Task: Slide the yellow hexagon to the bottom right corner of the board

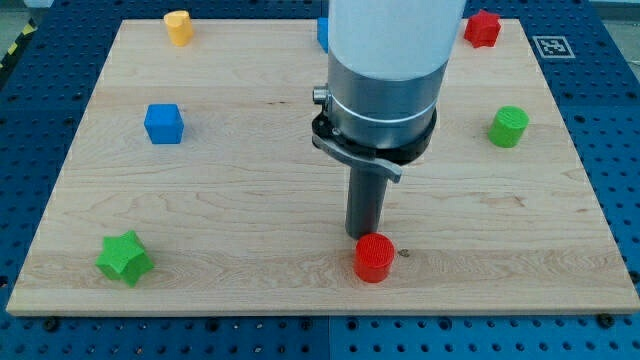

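Note:
The yellow hexagon (178,26) sits near the top left corner of the wooden board (250,200). My tip (364,236) is at the bottom centre of the board, far from the yellow hexagon. It stands just above and touching, or nearly touching, a red cylinder (375,258). The arm's large body hides part of the board's top centre.
A blue cube (164,123) lies at the left. A green star-shaped block (125,257) is at the bottom left. A green cylinder (509,126) is at the right. A red block (483,27) is at the top right. A blue block (323,32) peeks out behind the arm.

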Available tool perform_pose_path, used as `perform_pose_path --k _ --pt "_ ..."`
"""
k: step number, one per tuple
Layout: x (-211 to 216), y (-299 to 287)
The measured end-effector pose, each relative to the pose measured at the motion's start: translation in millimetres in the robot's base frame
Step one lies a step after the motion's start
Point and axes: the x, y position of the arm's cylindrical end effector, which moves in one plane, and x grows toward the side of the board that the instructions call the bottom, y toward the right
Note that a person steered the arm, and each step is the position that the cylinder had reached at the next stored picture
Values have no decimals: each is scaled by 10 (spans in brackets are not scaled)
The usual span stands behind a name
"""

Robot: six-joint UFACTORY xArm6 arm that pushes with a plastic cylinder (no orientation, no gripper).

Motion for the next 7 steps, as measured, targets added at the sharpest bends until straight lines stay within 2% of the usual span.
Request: perform_pose_path --k 1,3,4,5,7 --pt "-493 -72" --pt "-1965 24" --pt "-2221 381" --pt "-2220 814" --pt "-2164 803"
